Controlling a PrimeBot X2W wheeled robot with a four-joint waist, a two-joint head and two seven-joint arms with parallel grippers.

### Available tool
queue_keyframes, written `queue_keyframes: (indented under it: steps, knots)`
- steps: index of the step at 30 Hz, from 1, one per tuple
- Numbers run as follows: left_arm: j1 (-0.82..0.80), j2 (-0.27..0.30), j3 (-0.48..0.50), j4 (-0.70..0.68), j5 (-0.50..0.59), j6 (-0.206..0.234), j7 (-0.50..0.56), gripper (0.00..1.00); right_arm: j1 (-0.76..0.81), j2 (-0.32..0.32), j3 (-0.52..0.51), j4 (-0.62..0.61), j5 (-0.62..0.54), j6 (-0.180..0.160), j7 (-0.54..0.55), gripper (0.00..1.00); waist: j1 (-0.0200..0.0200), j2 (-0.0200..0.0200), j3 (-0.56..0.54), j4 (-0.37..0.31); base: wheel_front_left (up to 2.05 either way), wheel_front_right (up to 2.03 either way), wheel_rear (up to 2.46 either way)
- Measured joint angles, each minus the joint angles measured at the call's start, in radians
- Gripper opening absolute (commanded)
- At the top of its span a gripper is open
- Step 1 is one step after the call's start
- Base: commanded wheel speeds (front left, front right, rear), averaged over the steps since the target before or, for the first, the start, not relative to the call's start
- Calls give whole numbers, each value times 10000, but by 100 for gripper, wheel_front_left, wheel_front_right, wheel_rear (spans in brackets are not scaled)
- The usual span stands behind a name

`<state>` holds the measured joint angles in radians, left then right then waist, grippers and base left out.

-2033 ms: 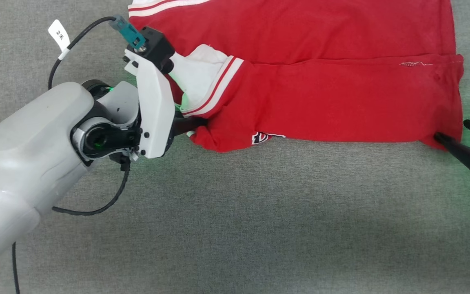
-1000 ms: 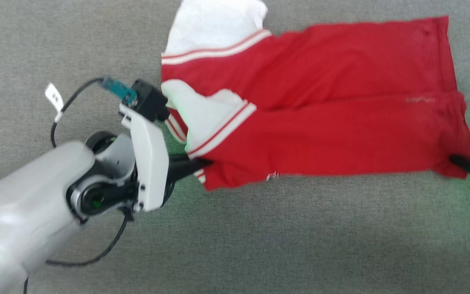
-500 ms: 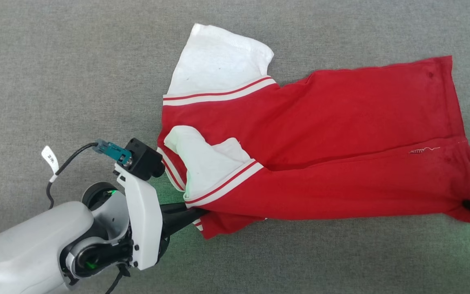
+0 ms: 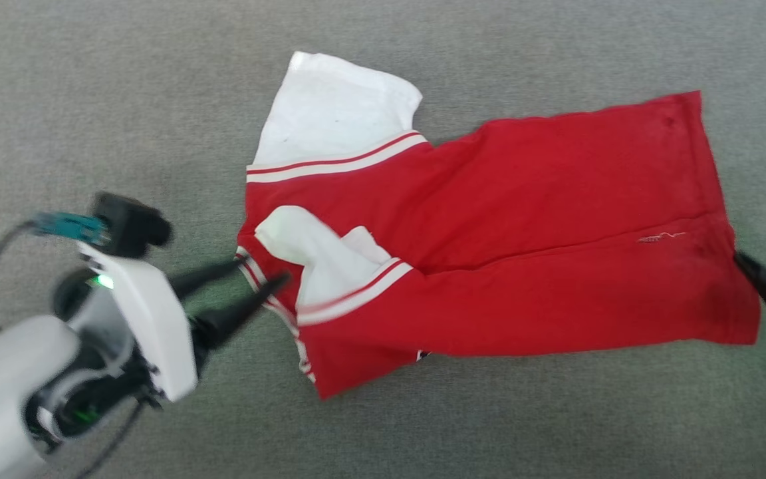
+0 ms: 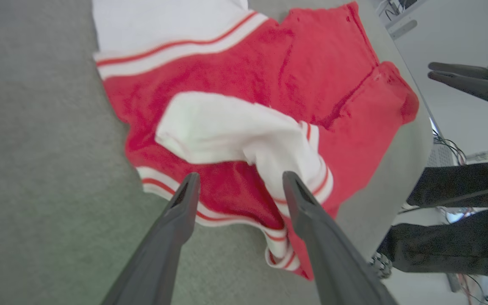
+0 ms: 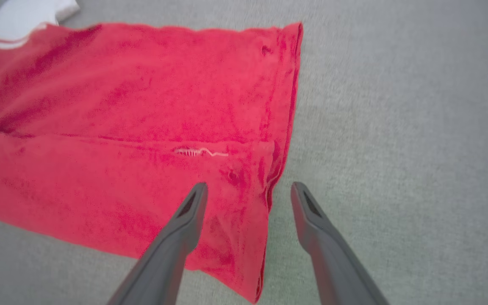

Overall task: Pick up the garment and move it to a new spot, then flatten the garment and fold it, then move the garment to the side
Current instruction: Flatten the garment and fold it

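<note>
From the head, the garment (image 4: pixel 489 266) lies on the grey surface (image 4: pixel 423 432), folded lengthwise, with one white sleeve (image 4: pixel 330 113) spread flat at the far left end. The left gripper (image 4: pixel 264 269) has its jaws apart at the striped neck edge and holds nothing. The right gripper (image 4: pixel 762 247) has its jaws spread at the hem end, also empty. In the left wrist view, the two dark fingers (image 5: pixel 172 228) stand wide over the striped trim (image 5: pixel 210 214), with a second, crumpled white sleeve just beyond them. In the right wrist view, one finger sits over the red hem corner (image 6: pixel 244 237) and the other over bare grey surface, near a loose white thread (image 6: pixel 201 151).
</note>
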<state>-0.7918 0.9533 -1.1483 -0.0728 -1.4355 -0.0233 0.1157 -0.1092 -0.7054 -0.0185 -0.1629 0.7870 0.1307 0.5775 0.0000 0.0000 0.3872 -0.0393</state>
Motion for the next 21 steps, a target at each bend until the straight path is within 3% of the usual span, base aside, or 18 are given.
queue_keyframes:
  steps: [6,12,16,21]
  knots:
    - [-477,219,826,876,832,629,-1473,100,-606,1112,247,-259,-984,0,-1515,100,0,0,-26,-440,0,0,0]
    - [-1789,-430,1221,2713,1841,765,-2050,100,-1450,2063,930,-19,-1737,2,-3526,100,0,1,128,-1075,0,0,0]
    - [-2724,-863,1220,4077,2036,585,-1540,100,-1851,2592,1287,293,-2006,0,-4702,100,0,0,263,-1609,0,0,0]
    - [-3819,-1323,930,5666,1983,155,207,100,-2034,2949,1544,688,-2073,0,-5609,100,0,1,463,-2274,0,0,0]
